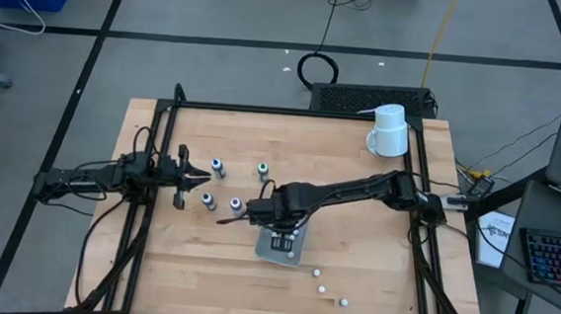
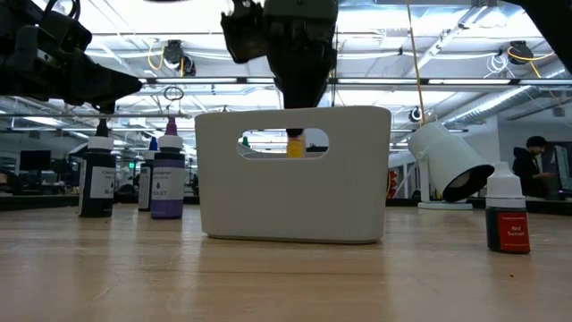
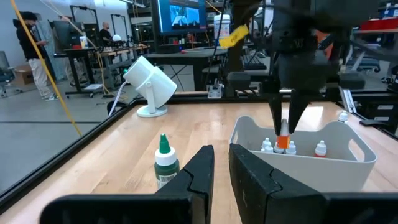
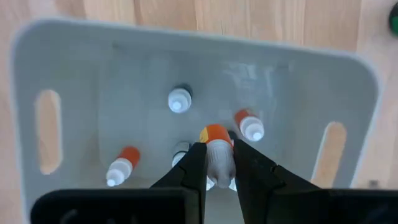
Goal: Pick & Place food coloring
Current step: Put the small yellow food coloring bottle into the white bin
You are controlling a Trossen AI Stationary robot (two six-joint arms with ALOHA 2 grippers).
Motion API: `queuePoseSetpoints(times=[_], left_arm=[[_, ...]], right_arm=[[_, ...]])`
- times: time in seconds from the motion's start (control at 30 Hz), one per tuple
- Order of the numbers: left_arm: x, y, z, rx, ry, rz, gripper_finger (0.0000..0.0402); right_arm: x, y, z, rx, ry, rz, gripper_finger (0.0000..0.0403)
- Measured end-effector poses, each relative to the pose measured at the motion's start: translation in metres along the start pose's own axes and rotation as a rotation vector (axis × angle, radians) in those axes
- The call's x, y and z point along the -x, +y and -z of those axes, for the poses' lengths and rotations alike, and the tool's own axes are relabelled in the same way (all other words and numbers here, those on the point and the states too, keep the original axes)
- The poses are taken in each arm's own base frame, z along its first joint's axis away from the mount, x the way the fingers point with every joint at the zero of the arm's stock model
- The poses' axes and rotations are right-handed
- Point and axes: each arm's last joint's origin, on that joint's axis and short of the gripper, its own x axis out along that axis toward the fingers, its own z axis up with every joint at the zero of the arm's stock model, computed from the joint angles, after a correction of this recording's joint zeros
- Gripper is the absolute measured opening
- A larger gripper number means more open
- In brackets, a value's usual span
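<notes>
A small food coloring bottle with a white cap and an orange label sits between the fingers of my right gripper, which is shut on it and points down into a white bin. Several more small bottles stand in the bin, among them a white-capped one with an orange-red label. Other bottles stand upright on the wood to the bin's left: a green-capped one, a violet one and a black one. My left gripper waits slightly open at the table's left, level. My right gripper pinches the bottle between its two fingers, on the white cap just above the orange label. The fingers come from above, pointing down. The bottle stands upright in the hold, low inside the bin; whether its base touches the bin floor is hidden.
A white lamp stands tilted at the far right of the table. A red-labelled bottle stands to the bin's right in the low view. Small white-capped bottles stand on the wood near the front edge. A black frame borders the work area.
</notes>
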Motion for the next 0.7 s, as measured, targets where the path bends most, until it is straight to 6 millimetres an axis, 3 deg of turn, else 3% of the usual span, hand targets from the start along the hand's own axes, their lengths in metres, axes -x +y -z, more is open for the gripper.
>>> queuePoseSetpoints(times=[0.7], left_arm=[[0.000,0.000,0.000,0.000,0.000,0.000,0.0058]], right_arm=[[-0.040,0.006,0.009,-0.015,0.018,-0.052,0.0047]])
